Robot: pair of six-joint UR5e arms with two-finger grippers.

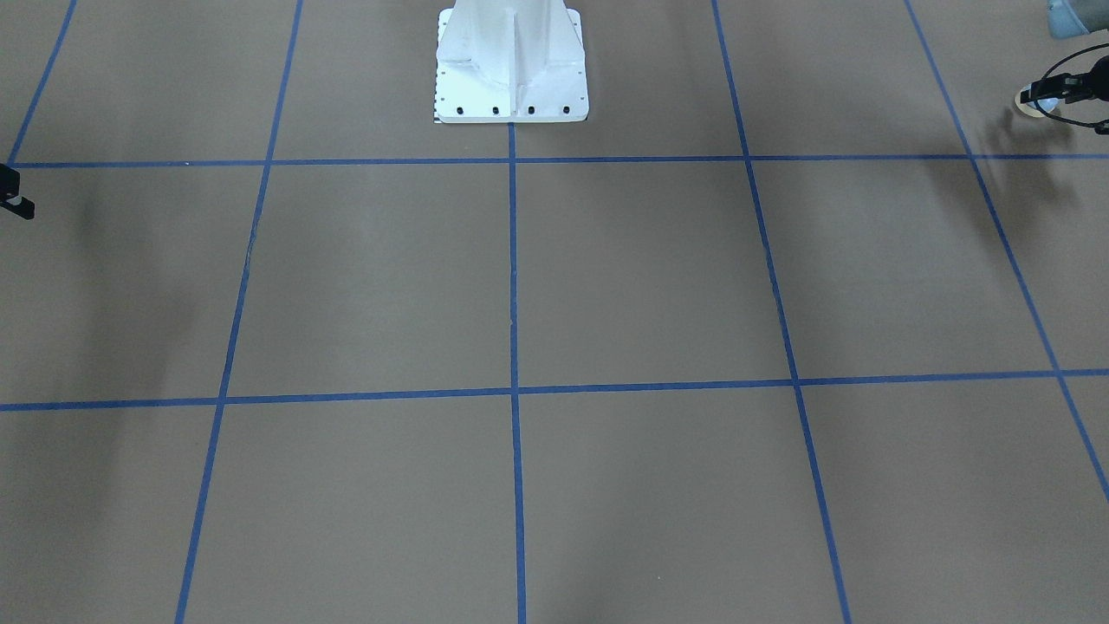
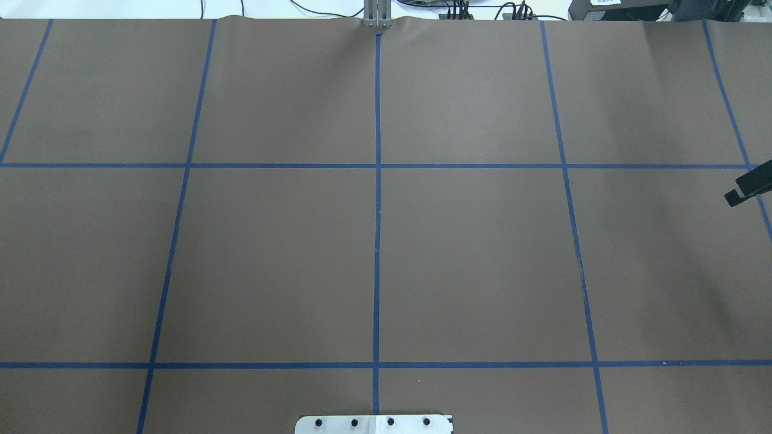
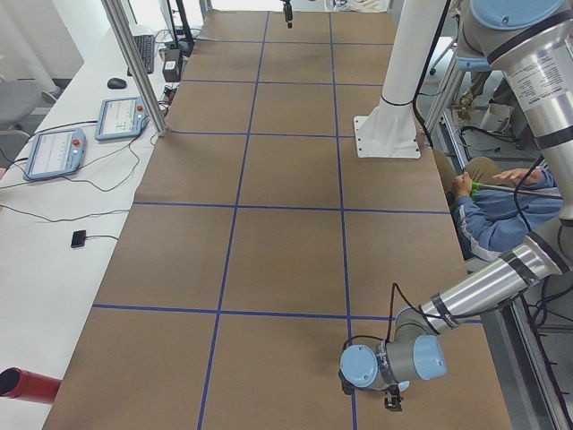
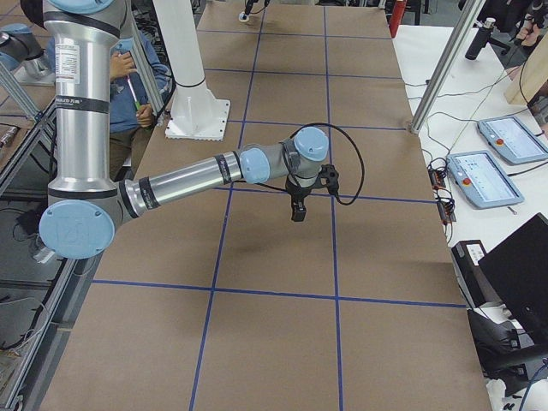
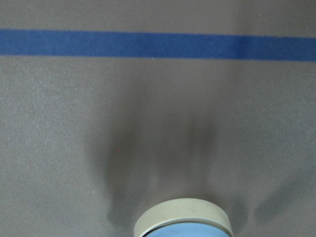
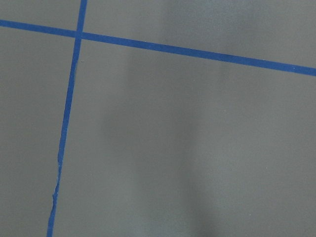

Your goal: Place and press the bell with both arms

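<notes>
The bell, light blue with a cream base, is at the table's end on my left side. It also shows at the bottom edge of the left wrist view. My left gripper is low over the table and open. Whether the bell touches the table I cannot tell. My right gripper hangs above the table's opposite end with its fingers apart and nothing in them. It also shows at the edge of the front view and in the right side view.
The white bolted pedestal stands at the robot's side of the brown table, which is marked with a blue tape grid. Tablets and cables lie on the white bench past the far edge. A seated person is behind the robot.
</notes>
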